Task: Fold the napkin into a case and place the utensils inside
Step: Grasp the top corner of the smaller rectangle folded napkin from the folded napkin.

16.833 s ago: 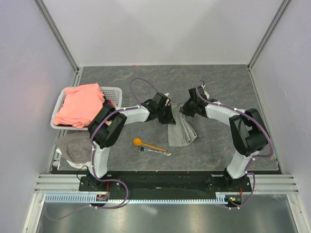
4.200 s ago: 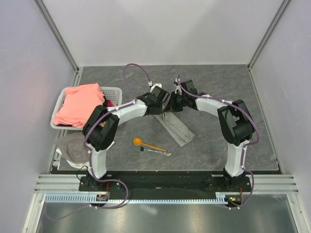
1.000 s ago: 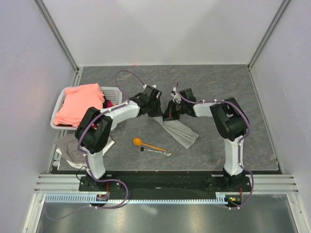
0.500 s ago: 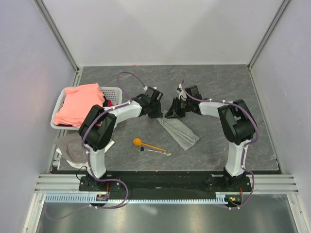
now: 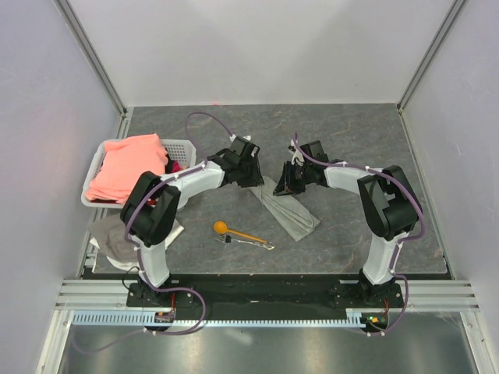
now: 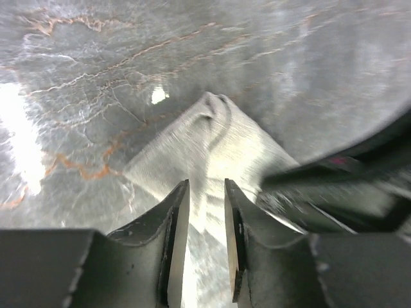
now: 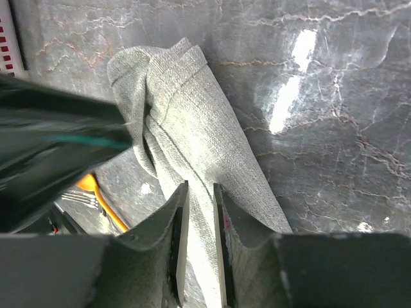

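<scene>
Napkin (image 5: pixel 287 210) cloth, folded into a narrow grey strip, lies right under both grippers. The left gripper (image 6: pixel 205 186) has its jaws slightly parted, nothing between them, over the strip's far end. The right gripper (image 7: pixel 200 187) is also a little spread, above the same end. Whether either tip touches the fabric is hard to tell. Near the strip's left side lie the orange spoon (image 5: pixel 232 231) and the fork (image 5: pixel 251 243), side by side. Further left, a white basket (image 5: pixel 176 146) holds a pink cloth (image 5: pixel 129 167).

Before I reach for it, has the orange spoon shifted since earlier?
No. The orange spoon sits exactly where it was, same offset from the white basket.
</scene>
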Controlling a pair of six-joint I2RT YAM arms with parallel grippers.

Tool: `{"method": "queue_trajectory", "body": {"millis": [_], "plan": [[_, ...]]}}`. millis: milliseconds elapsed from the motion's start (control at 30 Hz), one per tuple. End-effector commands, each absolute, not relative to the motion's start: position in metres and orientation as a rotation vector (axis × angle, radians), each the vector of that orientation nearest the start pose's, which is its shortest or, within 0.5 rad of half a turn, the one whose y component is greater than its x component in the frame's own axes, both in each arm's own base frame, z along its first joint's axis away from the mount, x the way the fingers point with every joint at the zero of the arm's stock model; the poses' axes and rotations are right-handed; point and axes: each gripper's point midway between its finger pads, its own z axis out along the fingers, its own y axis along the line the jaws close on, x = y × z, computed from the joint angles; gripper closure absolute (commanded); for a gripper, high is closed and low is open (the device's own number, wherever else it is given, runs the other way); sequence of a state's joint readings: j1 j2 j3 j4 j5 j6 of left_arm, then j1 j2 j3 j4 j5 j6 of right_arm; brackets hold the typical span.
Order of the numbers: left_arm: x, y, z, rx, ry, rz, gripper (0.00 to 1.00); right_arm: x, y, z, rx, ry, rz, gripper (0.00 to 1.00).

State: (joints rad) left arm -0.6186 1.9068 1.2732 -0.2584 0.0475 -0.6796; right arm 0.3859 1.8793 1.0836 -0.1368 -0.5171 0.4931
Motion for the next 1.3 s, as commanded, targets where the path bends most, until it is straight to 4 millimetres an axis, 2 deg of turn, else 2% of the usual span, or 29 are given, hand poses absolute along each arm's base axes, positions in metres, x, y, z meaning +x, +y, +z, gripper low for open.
{"method": "queue_trajectory", "body": {"millis": [0,133,367,533,667,767,867,1033,1167,1267], "plan": [[0.369,-0.3,0.097,-0.017,2.45,-0.649,0.64,0.351,0.254,0.044,-0.114,2.566,0.995,0.76],[0.371,-0.299,0.086,-0.023,2.475,-0.634,0.64,0.354,0.262,0.044,-0.107,2.553,1.041,0.86],[0.372,-0.308,0.064,0.01,2.539,-0.638,0.67,0.358,0.278,0.041,-0.097,2.545,1.124,0.91],[0.372,-0.304,0.053,0.015,2.567,-0.591,0.69,0.357,0.286,0.039,-0.105,2.535,1.154,0.92],[0.37,-0.302,0.046,0.011,2.585,-0.578,0.77,0.356,0.29,0.038,-0.108,2.535,1.162,0.93],[0.37,-0.302,0.047,0.001,2.581,-0.575,0.92,0.355,0.293,0.038,-0.114,2.537,1.165,0.93],[0.371,-0.306,0.054,-0.001,2.569,-0.598,0.98,0.355,0.297,0.036,-0.112,2.533,1.167,0.93],[0.368,-0.319,0.055,-0.013,2.58,-0.667,0.98,0.354,0.316,0.028,-0.099,2.547,1.219,0.95],[0.364,-0.318,0.053,-0.037,2.581,-0.684,0.98,0.356,0.311,0.032,-0.1,2.538,1.189,0.95],[0.366,-0.314,0.05,-0.05,2.584,-0.667,0.89,0.354,0.304,0.029,-0.102,2.548,1.168,0.95]]}}
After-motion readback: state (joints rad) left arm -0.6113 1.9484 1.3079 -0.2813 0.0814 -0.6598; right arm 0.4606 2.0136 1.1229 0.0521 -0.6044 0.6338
